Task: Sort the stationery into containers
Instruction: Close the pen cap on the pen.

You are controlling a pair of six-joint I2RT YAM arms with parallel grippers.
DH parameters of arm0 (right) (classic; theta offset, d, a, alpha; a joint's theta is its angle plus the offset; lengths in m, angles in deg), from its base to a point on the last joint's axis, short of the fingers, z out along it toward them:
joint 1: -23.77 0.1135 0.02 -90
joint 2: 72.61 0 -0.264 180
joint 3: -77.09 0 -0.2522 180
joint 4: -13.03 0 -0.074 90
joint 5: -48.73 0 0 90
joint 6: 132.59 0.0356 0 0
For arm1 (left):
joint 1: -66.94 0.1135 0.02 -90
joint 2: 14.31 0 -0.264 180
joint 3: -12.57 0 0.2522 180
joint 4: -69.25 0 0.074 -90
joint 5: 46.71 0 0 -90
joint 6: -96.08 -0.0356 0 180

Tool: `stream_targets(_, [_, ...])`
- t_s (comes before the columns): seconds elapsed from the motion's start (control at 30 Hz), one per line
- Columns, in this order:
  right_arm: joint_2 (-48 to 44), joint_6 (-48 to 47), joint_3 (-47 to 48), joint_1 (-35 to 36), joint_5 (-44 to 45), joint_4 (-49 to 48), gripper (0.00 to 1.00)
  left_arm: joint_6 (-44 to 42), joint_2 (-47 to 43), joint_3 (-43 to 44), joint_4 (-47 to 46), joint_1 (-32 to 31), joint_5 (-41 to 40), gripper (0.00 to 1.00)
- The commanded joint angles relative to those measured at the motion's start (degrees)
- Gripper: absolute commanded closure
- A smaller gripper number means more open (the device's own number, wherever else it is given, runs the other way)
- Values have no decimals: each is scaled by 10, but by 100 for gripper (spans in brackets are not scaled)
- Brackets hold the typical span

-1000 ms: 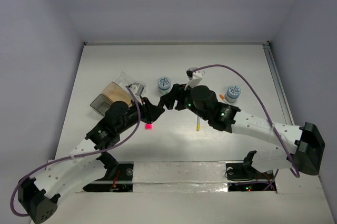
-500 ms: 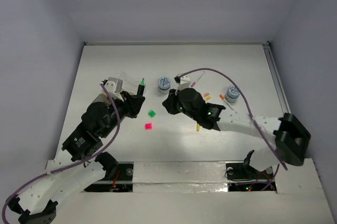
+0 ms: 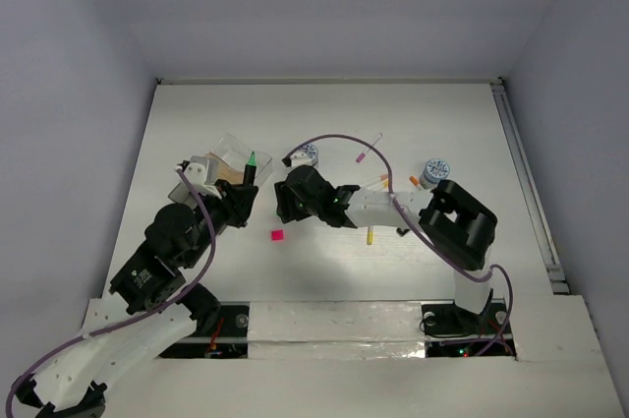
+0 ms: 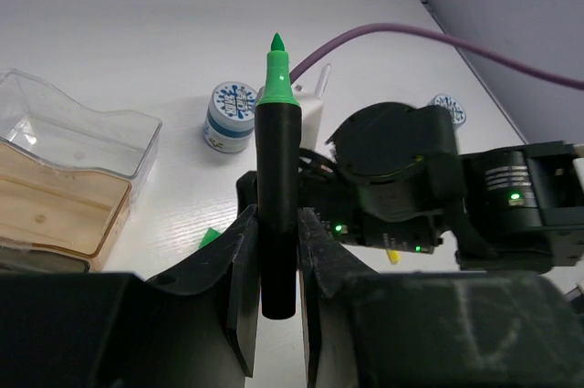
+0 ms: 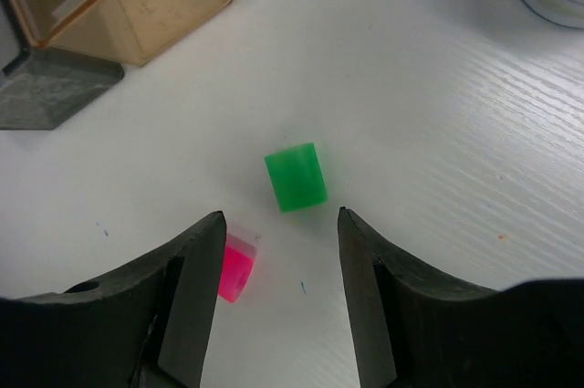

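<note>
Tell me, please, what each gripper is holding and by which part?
The left gripper clamps the green-tipped marker near the bottom of its black barrel. The right gripper is open, holding nothing, over the green cube.

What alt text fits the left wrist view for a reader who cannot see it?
The left gripper is shut on a green-tipped black marker, tip pointing away from the camera. Beyond are a clear tray and a tan tray at left, a blue-white tub at centre, and the right arm at right.
</note>
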State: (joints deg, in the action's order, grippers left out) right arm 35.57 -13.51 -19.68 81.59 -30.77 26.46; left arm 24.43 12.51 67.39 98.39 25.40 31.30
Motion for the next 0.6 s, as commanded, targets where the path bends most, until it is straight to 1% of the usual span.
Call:
stream_targets(0.0, [25,-17,45,3,-8,24,42,-6,-13,-1,-17,1,-11,100])
stream_targets(0.03, [36,-20,48,3,-10,31,42,-6,-13,-1,-17,1,-11,100])
stream_targets(0.07, [41,-21,58,3,-8,39,46,-7,-11,0,-18,1,-9,100])
stream_targets(0.13, [47,-18,62,3,-6,52,50,-8,-6,1,-18,1,-8,100])
stream_targets(0.27, [31,-15,44,3,-28,24,59,-8,-1,1,-17,1,-5,100])
stream_targets(0.4, [25,-12,40,8,-45,18,61,-6,-8,-1,-17,1,-5,100])
stream_targets(0.47, [26,-14,44,8,-56,16,66,-7,-10,-1,-18,1,-6,100])
stream_targets(0.57, [42,-17,59,8,-72,10,66,-6,-9,0,-18,1,-6,100])
